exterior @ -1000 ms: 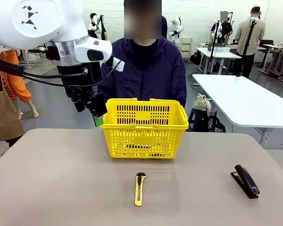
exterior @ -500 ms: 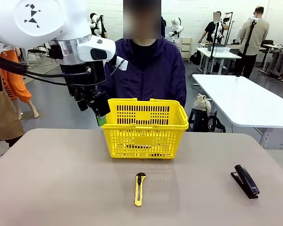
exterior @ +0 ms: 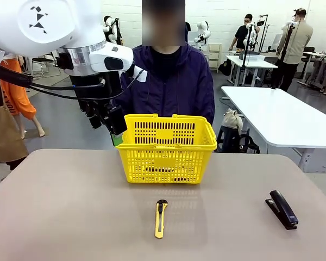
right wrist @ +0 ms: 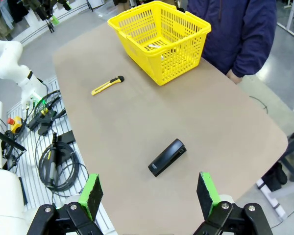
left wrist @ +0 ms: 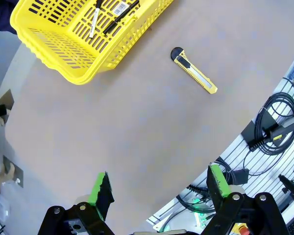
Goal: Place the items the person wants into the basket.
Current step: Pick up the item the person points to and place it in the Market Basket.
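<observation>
A: The left end effector hangs in the air just beside the basket's near-left corner, on the near side of the bench. In its own wrist view its fingers are spread wide apart with nothing between them.

B: And the right end effector?

A: Released too, jaws wide, high up with the stapler ahead of it.

B: What is in the basket?

A: From the left wrist view, a white marker with a black cap and a thin black pen lie side by side on the basket floor. The right wrist view shows something pale in there, too small to name. I cannot make out a tape measure.

B: What lies outside it?

A: A yellow-and-black knife lies on the bench in front of the basket, well apart from it, and the stapler sits off to the right.

B: Any change from a second ago?

A: The left arm has shifted slightly toward the basket and stopped; over the last half second it holds the same place. Basket, knife and stapler have not moved.
</observation>
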Motion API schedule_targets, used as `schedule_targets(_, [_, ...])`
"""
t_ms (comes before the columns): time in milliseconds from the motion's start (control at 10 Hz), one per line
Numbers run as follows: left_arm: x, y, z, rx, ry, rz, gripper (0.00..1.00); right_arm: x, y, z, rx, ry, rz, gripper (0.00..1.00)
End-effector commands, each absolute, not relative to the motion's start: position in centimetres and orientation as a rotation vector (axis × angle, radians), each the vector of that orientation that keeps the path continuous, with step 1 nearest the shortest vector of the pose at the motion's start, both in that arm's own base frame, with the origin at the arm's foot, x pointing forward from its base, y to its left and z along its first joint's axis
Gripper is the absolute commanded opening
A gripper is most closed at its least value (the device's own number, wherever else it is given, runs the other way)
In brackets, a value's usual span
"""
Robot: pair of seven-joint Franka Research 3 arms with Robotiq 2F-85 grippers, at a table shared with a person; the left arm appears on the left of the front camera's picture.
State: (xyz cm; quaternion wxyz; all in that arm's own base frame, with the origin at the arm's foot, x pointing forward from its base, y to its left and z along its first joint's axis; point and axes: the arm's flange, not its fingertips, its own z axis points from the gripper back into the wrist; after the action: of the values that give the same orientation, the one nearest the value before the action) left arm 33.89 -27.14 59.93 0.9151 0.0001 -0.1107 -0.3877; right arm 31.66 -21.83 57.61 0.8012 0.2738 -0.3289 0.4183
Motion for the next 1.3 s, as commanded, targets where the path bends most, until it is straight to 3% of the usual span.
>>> schedule_targets(0, [33.4, -22.5, 60.4, -0.134, -0.303, -0.810, 1.00, 31.7, -21.8, 57.5, 0.604, -0.737, 0.903, 1.00])
schedule_targets(300, [32.9, -8.8, 62.9, -0.450, -0.578, -0.765, 1.00, 31.7, -21.8, 57.5, 0.604, -0.737, 0.903, 1.00])
schedule_targets(600, [32.5, 3.5, 65.5, -0.600, -0.606, -0.776, 1.00, 31.7, -21.8, 57.5, 0.604, -0.737, 0.903, 1.00])
schedule_targets(900, [29.2, 12.3, 69.3, -0.523, -0.558, -0.777, 1.00, 31.7, -21.8, 57.5, 0.604, -0.737, 0.903, 1.00])
schedule_targets(1200, [26.2, 14.6, 70.4, -0.441, -0.549, -0.781, 1.00, 31.7, -21.8, 57.5, 0.604, -0.737, 0.903, 1.00])
